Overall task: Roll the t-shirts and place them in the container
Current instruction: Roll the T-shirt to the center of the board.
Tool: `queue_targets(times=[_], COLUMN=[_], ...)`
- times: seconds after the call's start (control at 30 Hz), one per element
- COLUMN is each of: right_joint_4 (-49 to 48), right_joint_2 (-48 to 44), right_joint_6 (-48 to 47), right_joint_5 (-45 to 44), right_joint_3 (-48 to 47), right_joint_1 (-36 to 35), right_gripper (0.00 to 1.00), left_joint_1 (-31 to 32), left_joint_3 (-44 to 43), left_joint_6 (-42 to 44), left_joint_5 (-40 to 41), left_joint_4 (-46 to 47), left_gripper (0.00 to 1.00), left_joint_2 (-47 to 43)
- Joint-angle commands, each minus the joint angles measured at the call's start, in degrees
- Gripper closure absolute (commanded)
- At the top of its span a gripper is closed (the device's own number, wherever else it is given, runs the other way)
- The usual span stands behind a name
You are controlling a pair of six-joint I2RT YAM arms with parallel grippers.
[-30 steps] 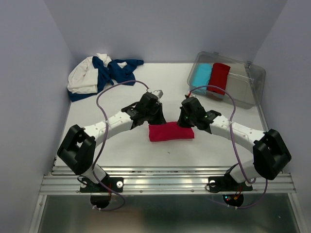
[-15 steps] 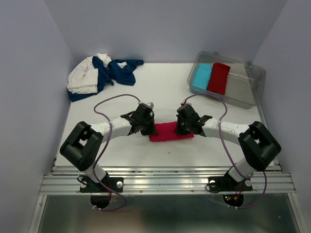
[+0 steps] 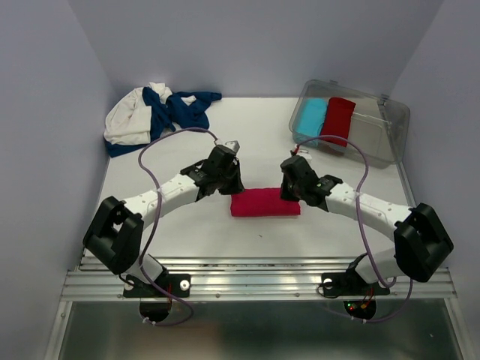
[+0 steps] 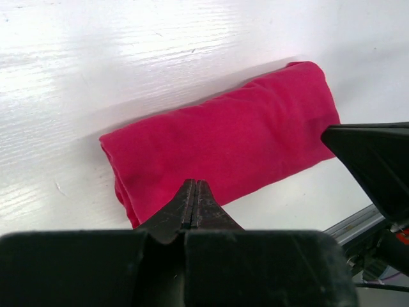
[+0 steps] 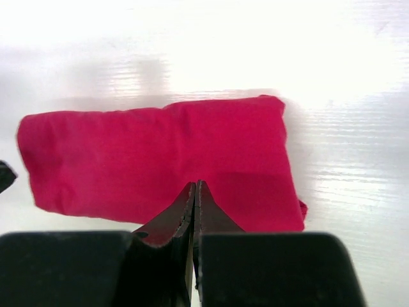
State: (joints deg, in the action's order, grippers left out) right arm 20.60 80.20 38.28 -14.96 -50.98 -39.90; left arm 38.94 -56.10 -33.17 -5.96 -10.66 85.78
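- The navy tee [image 3: 184, 109] and the cream-white tee [image 3: 127, 124] lie in one tangled heap at the far left corner of the bench [image 3: 187, 225], unrolled. A pinch into that heap could lift both at once, since the navy cloth is draped over the white.
- The left claw [image 4: 193, 187] is closed with nothing between its fingers, and its tip points at the left end of the pink-red tee [image 3: 265, 203]. I cannot tell whether it touches the cloth. A sideways sweep at this height could snag the layered folds at that end and pull them open.
- The pink-red tee lies rolled at the middle of the bench, between the two claws. Nothing pins it, so soft cloth like this may slacken by itself. Lifting it by one end alone would probably let the other end sag and unwind.
- The right claw [image 5: 195, 188] is likewise closed and empty, over the near edge of the roll toward its right end. A small flap sticks out at the corner there and could catch on a finger.
- The clear bin [image 3: 390, 127] at the far right holds a light-blue roll [image 3: 311, 115] and a darker red roll [image 3: 337, 120] side by side. A carry that comes in low could knock its wall or drop the tee onto those rolls.
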Motion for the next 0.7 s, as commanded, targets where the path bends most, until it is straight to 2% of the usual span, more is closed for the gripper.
queue_targets(times=[0.0,0.17,0.37,0.5,0.67], right_joint_4=[2.60,1.64,-2.06,-1.79,1.71], right_joint_2=[0.48,5.73,8.92,5.24,-3.02], right_joint_6=[-0.84,0.56,1.71,1.53,-0.74], right_joint_5=[-4.29,-4.64,0.28,0.28,-4.98], right_joint_3=[-0.35,4.13,7.83,7.04,2.39], right_joint_1=[0.96,0.96,0.96,0.96,1.49], right_gripper=[0.98,0.99,0.99,0.99,0.95], left_joint_1=[0.96,0.96,0.96,0.88,0.79], left_joint_3=[-0.34,4.32,8.19,7.94,0.92], left_joint_6=[0.65,-0.23,-0.58,0.91,4.77], left_joint_5=[1.56,2.26,-0.37,-0.64,3.57], left_joint_4=[-0.69,3.44,7.40,6.53,-1.27], left_gripper=[1.00,1.00,1.00,1.00,1.00], left_joint_2=[-0.35,3.77,8.17,8.79,4.68])
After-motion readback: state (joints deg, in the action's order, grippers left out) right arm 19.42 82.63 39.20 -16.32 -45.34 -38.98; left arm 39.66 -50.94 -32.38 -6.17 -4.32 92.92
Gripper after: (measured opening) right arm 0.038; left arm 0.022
